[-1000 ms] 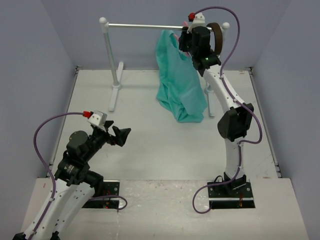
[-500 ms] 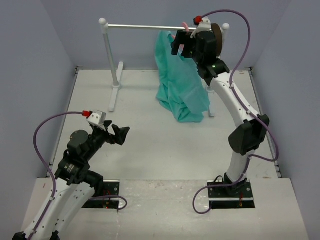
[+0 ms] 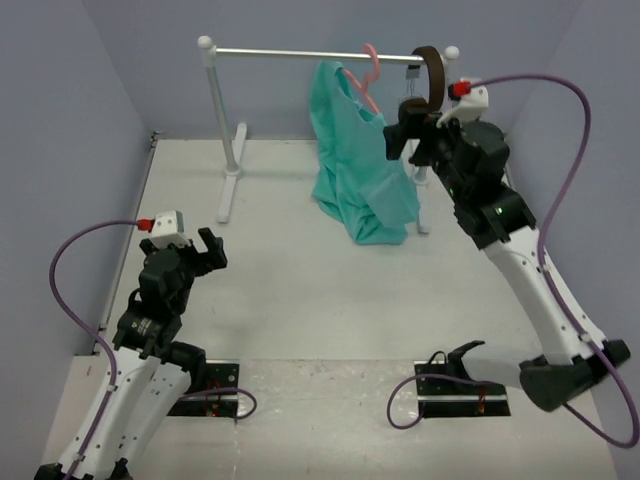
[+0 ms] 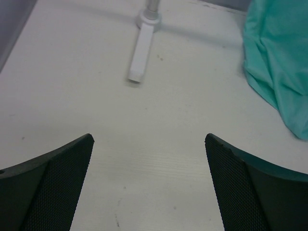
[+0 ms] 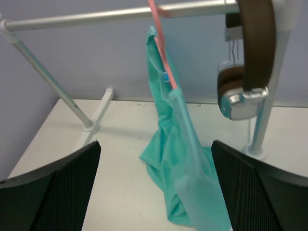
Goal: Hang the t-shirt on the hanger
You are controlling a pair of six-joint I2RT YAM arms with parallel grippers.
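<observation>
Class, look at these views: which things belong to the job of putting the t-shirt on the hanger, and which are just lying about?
Belong to the job:
- t-shirt, teal, hanging from the hanger
- hanger, pink, hooked over the rail

Just there:
- headphones, brown and silver, hung at the rail's right end
- rail, only carrying the hanger and headphones

A robot lab: left arm (image 3: 150, 312) and right arm (image 3: 522, 252) bolted to a white counter (image 3: 320, 300), lilac walls (image 3: 60, 130) boxing it in, purple cables (image 3: 578, 110) trailing.
</observation>
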